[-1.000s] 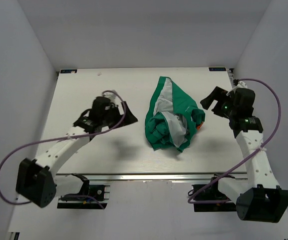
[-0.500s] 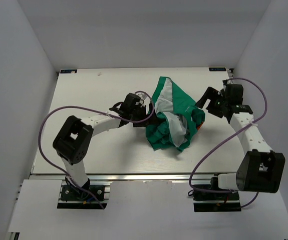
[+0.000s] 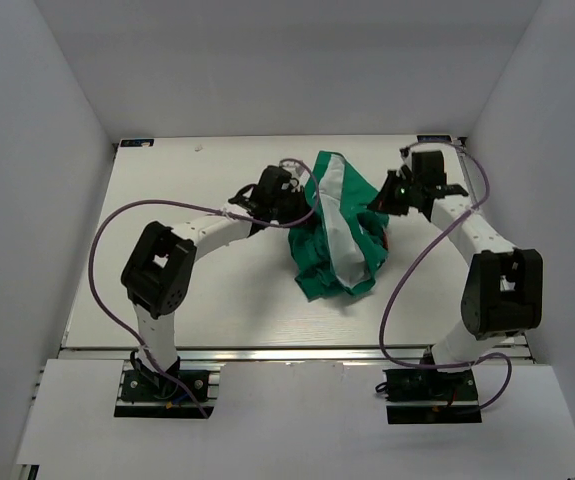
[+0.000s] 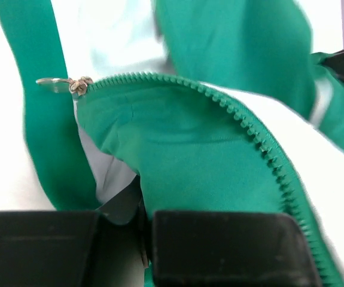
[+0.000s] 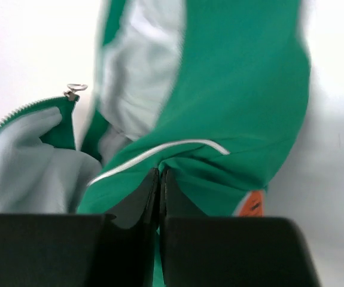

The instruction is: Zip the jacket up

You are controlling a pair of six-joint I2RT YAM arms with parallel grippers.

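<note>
1. Both tools were found closed on cloth: the left tool (image 3: pixel 297 205) was clamped on a fold at the left edge of the small green fabric jacket (image 3: pixel 335 262), the pads nearly meeting around the fabric in the left wrist view.
2. The right tool (image 3: pixel 382 203) was pinched on the jacket's right edge, just below a line of white piping (image 5: pixel 160 149).
3. The jacket was seen bunched at the middle of the white table (image 3: pixel 187 290), between the two tools, with its pale grey lining (image 3: pixel 339 215) exposed.
4. The zipper was seen undone: a row of green teeth (image 4: pixel 243 122) lay bare, ending at a small metal pull (image 4: pixel 55 84).
5. An orange patch (image 5: pixel 252 204) was seen low in the right wrist view.
</note>
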